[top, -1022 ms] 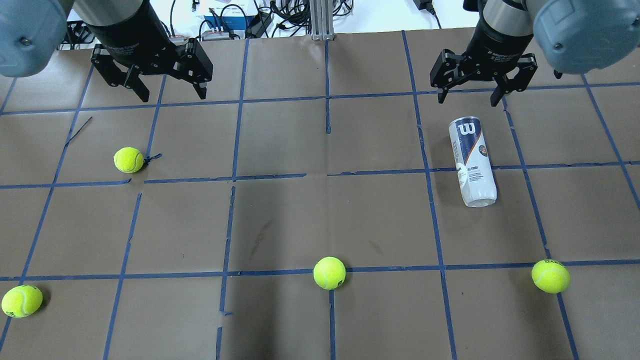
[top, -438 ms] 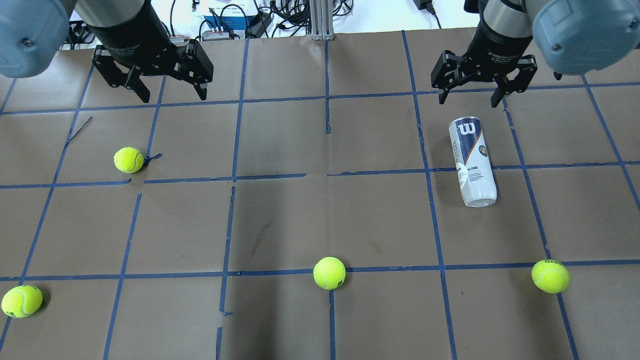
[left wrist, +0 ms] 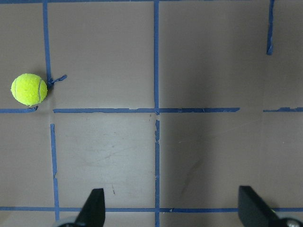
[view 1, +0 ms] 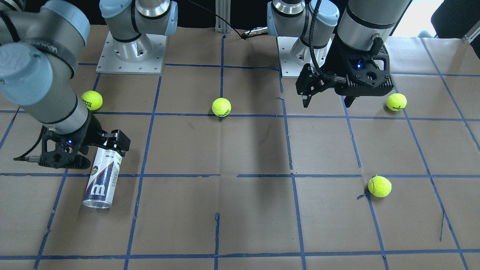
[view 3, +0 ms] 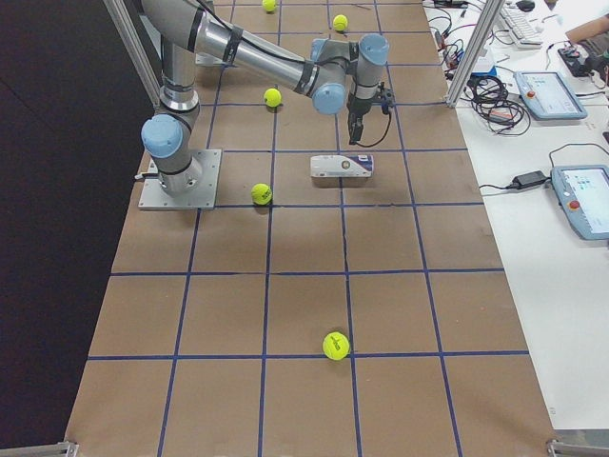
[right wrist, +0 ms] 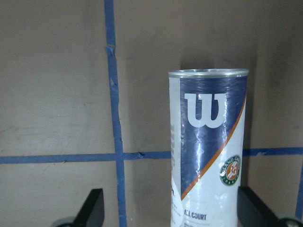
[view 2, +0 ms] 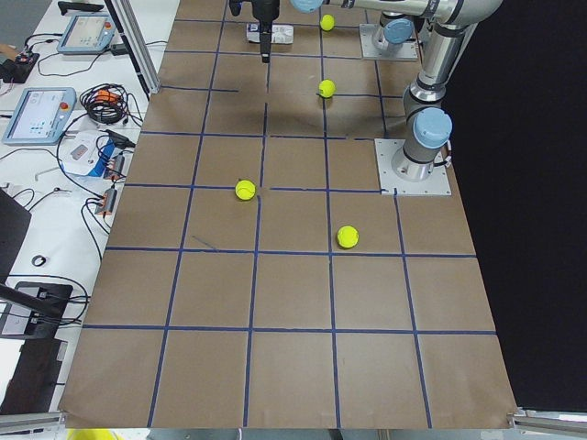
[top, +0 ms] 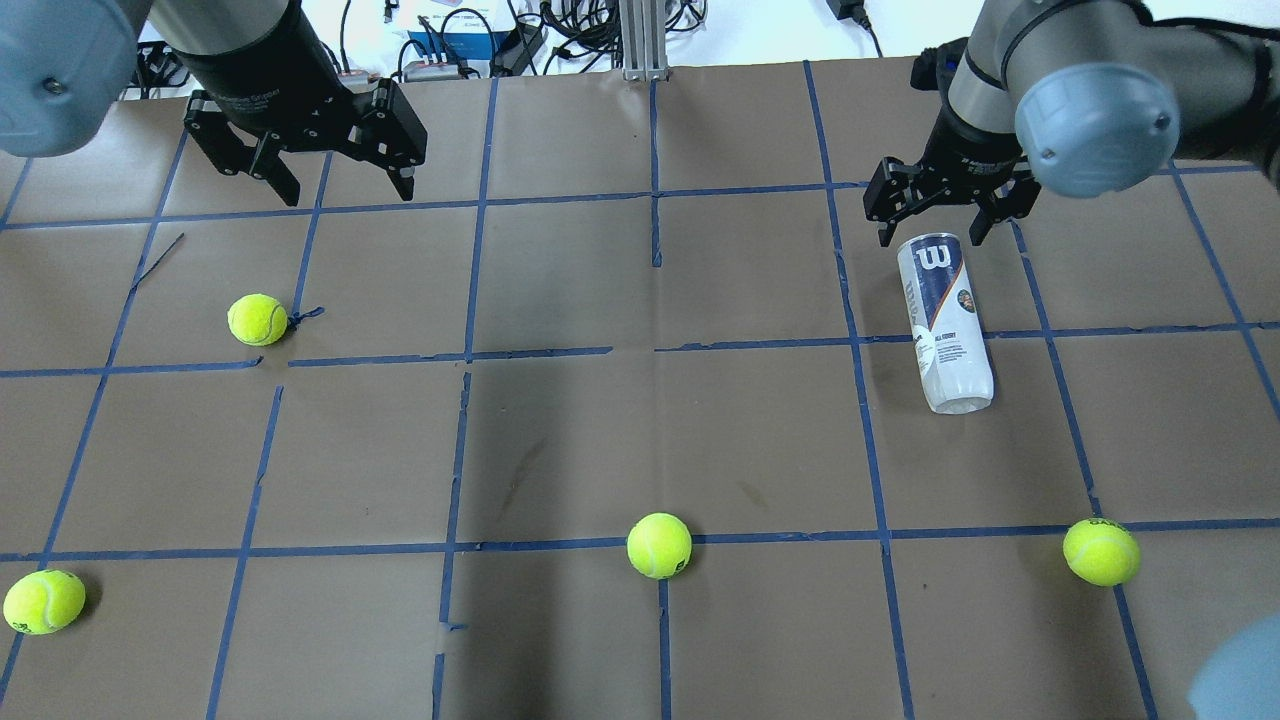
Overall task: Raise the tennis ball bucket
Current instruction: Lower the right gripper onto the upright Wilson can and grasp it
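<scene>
**Right gripper (top: 931,238) held over the far, rimmed end of the tennis ball bucket (top: 944,322), fingers apart.**
The bucket is laid on its side on the right of the table (top: 560,430). The spread jaws should be brought nearer along the tube, lowered astride it and closed gently, as rolling is likely. The left gripper (top: 347,192) is held spread, idle. The tube's near end is cut off in the wrist view, and its contents cannot be made out.

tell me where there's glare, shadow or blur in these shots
Overhead view: the strip behind the table is blown out white, and soft dark shadows run down its middle. Right wrist view: the tube is sharp, its label readable, with a faint sheen on the plastic. Left wrist view: the right half looks dimmer than the left.
</scene>
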Available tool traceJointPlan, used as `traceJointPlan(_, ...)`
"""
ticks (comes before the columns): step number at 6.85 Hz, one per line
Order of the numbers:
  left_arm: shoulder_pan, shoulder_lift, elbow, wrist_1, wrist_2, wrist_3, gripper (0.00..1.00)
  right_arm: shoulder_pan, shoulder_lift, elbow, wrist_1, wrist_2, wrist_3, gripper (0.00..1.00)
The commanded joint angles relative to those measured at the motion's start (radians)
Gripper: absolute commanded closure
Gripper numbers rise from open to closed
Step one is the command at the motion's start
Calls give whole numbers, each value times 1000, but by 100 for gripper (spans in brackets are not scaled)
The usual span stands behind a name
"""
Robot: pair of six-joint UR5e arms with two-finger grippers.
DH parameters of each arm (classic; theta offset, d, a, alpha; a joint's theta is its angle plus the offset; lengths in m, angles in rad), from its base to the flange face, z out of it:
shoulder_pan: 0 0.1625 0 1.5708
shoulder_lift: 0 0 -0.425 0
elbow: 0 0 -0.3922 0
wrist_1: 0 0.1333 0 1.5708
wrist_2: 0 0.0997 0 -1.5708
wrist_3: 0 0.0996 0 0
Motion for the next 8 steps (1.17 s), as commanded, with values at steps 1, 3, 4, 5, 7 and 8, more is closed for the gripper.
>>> traceJointPlan(1,0,0,1,0,-1,0,0,-53,62,48,-66,-2,-88,0)
traceJointPlan(3,-1,0,1,0,-1,0,0,-67,94,65,-74,-2,-99,0)
traceJointPlan(4,0,2,1,0,-1,0,0,-69,122,74,-103,1,-98,0)
traceJointPlan(5,0,3,1,0,-1,0,0,-69,126,73,-103,0,-87,4)
traceJointPlan(7,0,3,-1,0,-1,0,0,-69,126,73,-93,4,-81,43)
traceJointPlan(8,0,3,-1,0,-1,0,0,-69,119,68,-91,0,-81,47)
